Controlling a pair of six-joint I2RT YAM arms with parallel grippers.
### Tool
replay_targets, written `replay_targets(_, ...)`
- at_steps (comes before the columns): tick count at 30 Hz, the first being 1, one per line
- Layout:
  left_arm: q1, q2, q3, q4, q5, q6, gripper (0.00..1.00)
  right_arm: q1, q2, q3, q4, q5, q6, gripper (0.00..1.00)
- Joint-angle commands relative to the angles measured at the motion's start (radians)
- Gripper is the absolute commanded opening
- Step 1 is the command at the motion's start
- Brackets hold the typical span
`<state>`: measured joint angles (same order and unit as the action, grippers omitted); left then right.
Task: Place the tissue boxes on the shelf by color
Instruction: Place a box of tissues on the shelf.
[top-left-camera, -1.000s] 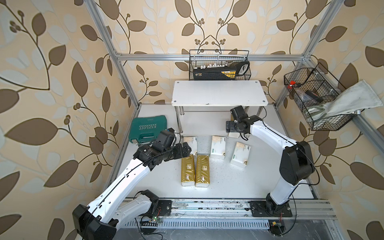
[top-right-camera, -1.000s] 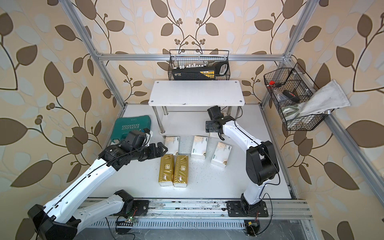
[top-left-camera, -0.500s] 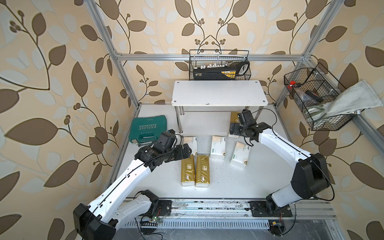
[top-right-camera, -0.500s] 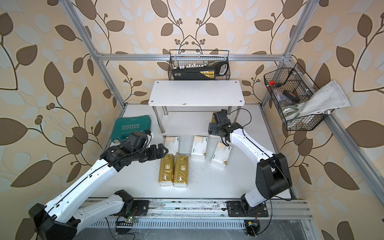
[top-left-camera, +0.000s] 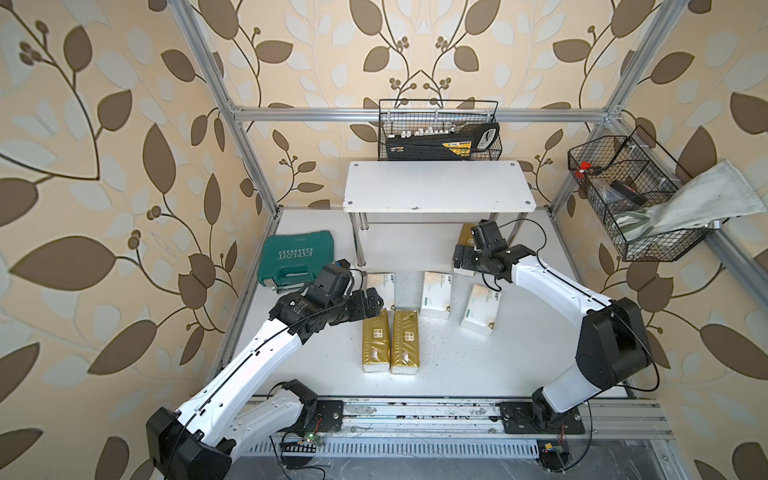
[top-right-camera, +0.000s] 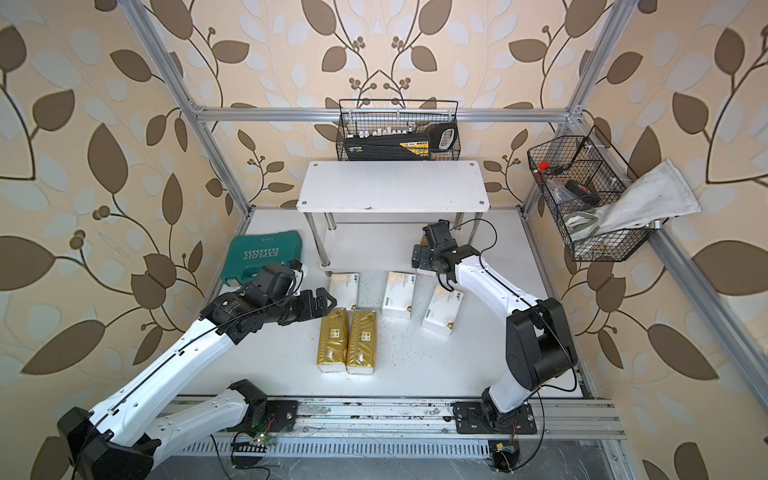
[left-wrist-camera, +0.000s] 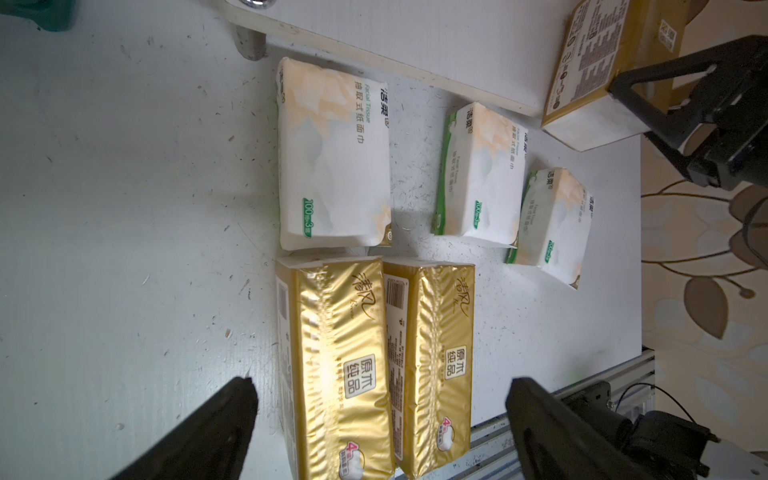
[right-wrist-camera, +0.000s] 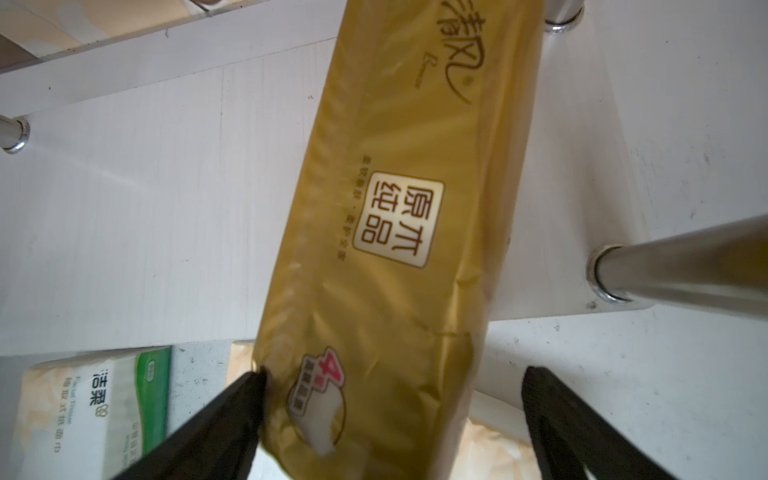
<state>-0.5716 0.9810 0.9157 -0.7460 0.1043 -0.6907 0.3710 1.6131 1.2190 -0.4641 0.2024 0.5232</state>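
Shelf (top-left-camera: 436, 187) stands at 12 o'clock on the table, top board bare.

Third gold pack (right-wrist-camera: 399, 208) lies on the lower board (right-wrist-camera: 166, 208), toward 1 o'clock, just beside the right front leg (right-wrist-camera: 681, 266). Its near end overhangs the board's front edge. In a top view only a sliver of it (top-left-camera: 465, 237) shows past my right arm.

My right gripper (right-wrist-camera: 395, 372) straddles that near end with jaws spread wide. One fingertip (right-wrist-camera: 253, 386) seems to graze the pack's side, though the blur leaves me unsure. The other stands clear of it.

Two gold packs (top-left-camera: 376, 340) (top-left-camera: 405, 340) lie side by side, touching, long way toward 12, at about 6 o'clock from the shelf.

Three white packs sit in a loose row between those and the shelf:
- left one (left-wrist-camera: 332, 153), end to end with the left gold pack
- middle one (top-left-camera: 436, 295)
- right one (top-left-camera: 480, 309), turned a little and set slightly nearer 6

My left gripper (left-wrist-camera: 380, 382) hangs above the far ends of the gold pair. Its jaws are spread and hold nothing. In both top views it hides part of the left white pack.

Green tool case (top-left-camera: 297, 259) at 10 o'clock. Wire basket (top-left-camera: 440, 133) on the back rail at 12. Second basket (top-left-camera: 631, 199) at 2, with a cloth (top-left-camera: 698, 199) hanging from it.
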Motion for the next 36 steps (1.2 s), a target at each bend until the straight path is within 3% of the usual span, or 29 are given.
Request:
replay_targets(1,-0.013,-0.015,-0.007,0.020,-0.017,-0.012,0.99,-0.001,-0.027,-0.004,-0.043,0.020,-0.010,0.99)
replay_targets(10,-0.013,-0.005,-0.007,0.032,-0.008,-0.012,0.99,0.011,-0.122,-0.014,-0.049,-0.006,0.017,0.99)
replay_targets(29,-0.013,0.009,-0.001,0.036,-0.009,-0.003,0.99,0.038,0.056,0.009,-0.023,0.029,0.045,0.99)
replay_targets(36,-0.014,0.007,-0.012,0.043,-0.007,-0.010,0.99,0.020,0.066,0.002,-0.024,0.069,-0.017,0.86)
